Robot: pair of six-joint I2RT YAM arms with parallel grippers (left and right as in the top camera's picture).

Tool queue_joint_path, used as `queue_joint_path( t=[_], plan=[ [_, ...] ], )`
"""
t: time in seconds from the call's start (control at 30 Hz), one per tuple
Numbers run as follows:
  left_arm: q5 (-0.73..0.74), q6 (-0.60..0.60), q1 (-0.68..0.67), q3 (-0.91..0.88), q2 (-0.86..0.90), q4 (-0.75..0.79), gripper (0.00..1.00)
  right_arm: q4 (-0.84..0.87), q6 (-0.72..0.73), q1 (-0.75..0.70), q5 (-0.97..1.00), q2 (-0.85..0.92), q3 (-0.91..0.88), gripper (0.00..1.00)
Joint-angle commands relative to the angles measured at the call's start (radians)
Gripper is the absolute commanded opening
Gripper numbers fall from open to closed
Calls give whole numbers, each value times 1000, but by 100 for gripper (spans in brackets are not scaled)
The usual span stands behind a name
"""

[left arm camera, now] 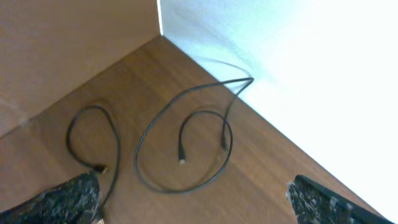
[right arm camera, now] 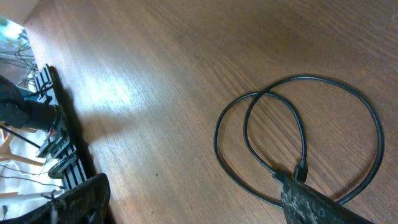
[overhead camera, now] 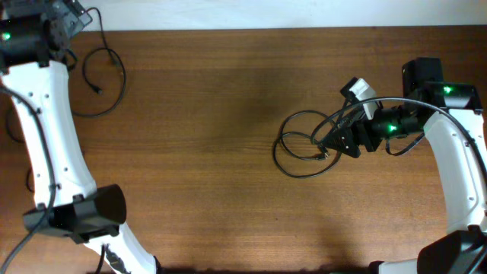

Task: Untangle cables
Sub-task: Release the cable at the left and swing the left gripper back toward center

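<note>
The right claw (right arm camera: 193, 186) is wide apart and holds nothing. It hangs over the edge of a looped cable (right arm camera: 311, 78) on the right side of the bench (overhead camera: 213, 114). This cable makes 2 rings that cross each other at 1 spot. The rings spread away from the claw, toward the middle of the bench. The cable's plug (right arm camera: 301, 169) shows up right by the tip of 1 finger (right arm camera: 311, 202) in the picture. Whether the two touch is hard to tell. The right arm is much nearer to this cable than the left arm. The left claw (left arm camera: 194, 180) is wide apart and empty too, far off over the back left corner. There lie 2 more cables, a small cable (left arm camera: 93, 107) with a gold tip and a big cable (left arm camera: 136, 155) in a wide ring. They lie just beside each other and do not seem to cross. Nothing else is in the way. The next job is likely to pull the 2 crossed rings open.
</note>
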Motion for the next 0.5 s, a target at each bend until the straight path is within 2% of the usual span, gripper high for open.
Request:
queue_joint_path(
  t=[0.0,0.17,0.4,0.43,0.47],
  plan=[
    [41,2,-21,-2,-3,-89,99,0,-7,-1,2,-23,13,86],
    [146,3,-79,-2,-3,-226,100,-1,-7,-1,2,-23,13,87],
    [150,32,-251,-7,-2,-364,99,0,-7,-1,2,-23,13,87],
    [150,32,-270,-9,-2,-372,100,0,-7,-1,2,-23,13,87],
    [150,32,-306,-13,-2,-382,99,-1,-7,-1,2,-23,13,96]
  ],
)
